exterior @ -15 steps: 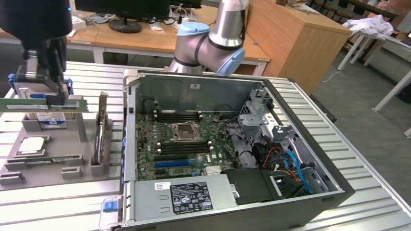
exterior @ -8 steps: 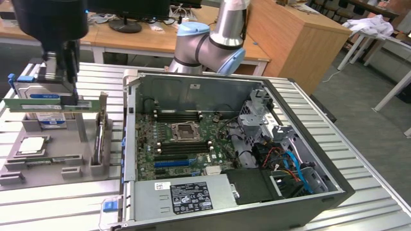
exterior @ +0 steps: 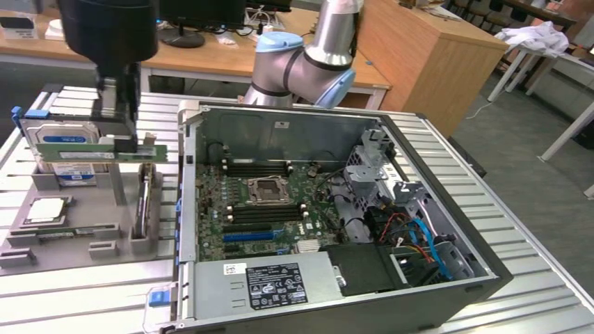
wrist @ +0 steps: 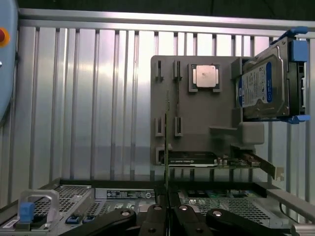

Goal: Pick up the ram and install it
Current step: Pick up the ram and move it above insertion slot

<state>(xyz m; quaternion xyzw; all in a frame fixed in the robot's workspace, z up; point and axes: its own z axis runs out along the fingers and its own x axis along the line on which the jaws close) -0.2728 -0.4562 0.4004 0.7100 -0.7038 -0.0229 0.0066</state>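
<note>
My black gripper point(exterior: 125, 139) hangs over the grey parts holder point(exterior: 88, 202) at the exterior view's left, shut on the ram point(exterior: 93, 152). The ram is a long thin green stick held level, lifted above the holder. In the wrist view the ram point(wrist: 166, 147) shows edge-on as a thin line rising from between my shut fingertips point(wrist: 167, 219). The open computer case point(exterior: 483, 229) lies to the exterior view's right of the gripper, its motherboard point(exterior: 222, 202) showing black slots point(exterior: 255, 167) beside the processor socket point(exterior: 266, 188).
The holder point(wrist: 197, 113) also carries a silver processor chip point(wrist: 204, 76), a hard drive with a blue label point(wrist: 261, 86), a dark card point(wrist: 192, 158) and another thin stick point(exterior: 144, 202) standing on edge. The case wall point(exterior: 186, 174) rises between holder and motherboard. The arm's base point(exterior: 297, 69) stands behind the case.
</note>
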